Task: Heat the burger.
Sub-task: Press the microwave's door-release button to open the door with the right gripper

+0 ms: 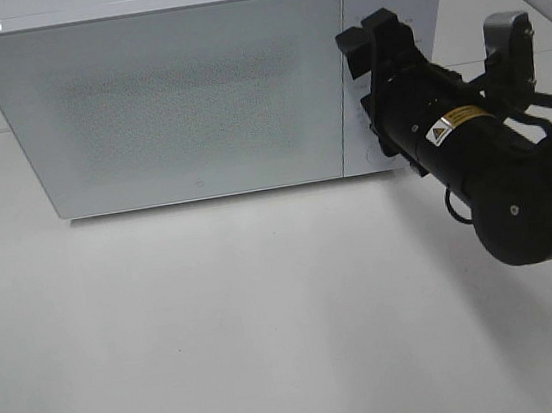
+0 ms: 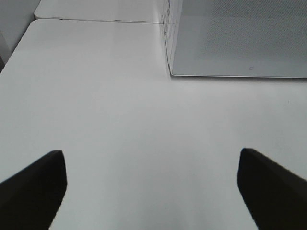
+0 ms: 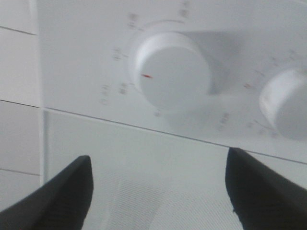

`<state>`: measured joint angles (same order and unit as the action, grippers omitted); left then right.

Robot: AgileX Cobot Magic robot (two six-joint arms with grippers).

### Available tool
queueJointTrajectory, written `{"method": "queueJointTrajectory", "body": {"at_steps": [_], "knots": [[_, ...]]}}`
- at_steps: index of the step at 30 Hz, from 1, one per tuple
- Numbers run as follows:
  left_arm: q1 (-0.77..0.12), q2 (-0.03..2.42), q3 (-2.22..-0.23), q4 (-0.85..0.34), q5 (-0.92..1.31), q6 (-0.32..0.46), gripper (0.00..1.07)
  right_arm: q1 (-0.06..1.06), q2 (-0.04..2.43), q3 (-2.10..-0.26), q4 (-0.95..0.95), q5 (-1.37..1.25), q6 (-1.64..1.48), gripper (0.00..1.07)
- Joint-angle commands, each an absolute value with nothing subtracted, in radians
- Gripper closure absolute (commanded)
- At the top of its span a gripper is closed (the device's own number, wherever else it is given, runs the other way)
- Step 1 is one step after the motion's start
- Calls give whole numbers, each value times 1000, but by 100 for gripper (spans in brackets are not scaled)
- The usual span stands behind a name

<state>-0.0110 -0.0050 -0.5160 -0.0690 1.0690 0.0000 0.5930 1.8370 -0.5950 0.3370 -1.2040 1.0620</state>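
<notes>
We see one white microwave at the far side of one white table, and its door is shut. The door is cloudy with tiny dots, so we cannot see inside, and we cannot tell where the burger is. There are two round white knobs on the right end of the microwave. The first knob has a small red line on it. The second knob is cut off at the picture's edge. The little words around both are too blurry to read. The right gripper is just in front of the knobs, its two fingers spread wide with nothing between them. The right arm has one yellow label with a warning triangle, and its writing is too small to read. The left gripper shows only in its own wrist view, over the bare table near the microwave's left corner. Its fingers are also spread wide and hold nothing. A tiny mark low on the door is too small to make out.
</notes>
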Motion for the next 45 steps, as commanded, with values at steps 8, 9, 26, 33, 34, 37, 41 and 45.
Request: {"method": "queueJointTrajectory", "body": {"at_steps": [8, 9, 26, 33, 34, 37, 41, 45], "knots": [[-9, -11, -516, -68, 1069, 0, 18, 592, 1650, -593, 331, -896, 511, 35], [-9, -11, -516, -68, 1069, 0, 18, 592, 1622, -593, 331, -817, 438, 35], [-9, -11, -516, -68, 1069, 0, 18, 510, 1421, -593, 343, -280, 23, 35], [-9, -11, -516, -68, 1069, 0, 18, 451, 1308, -594, 267, -42, -11, 35], [-9, -11, -516, -68, 1069, 0, 18, 441, 1291, -597, 266, 0, -13, 35], [-9, -11, -516, -68, 1069, 0, 18, 421, 1243, -617, 214, 130, -12, 35], [-9, -11, -516, -68, 1069, 0, 18, 419, 1184, -677, 62, 375, 14, 35], [-9, -11, -516, -68, 1069, 0, 18, 419, 1155, -703, 9, 515, 42, 35]]}}
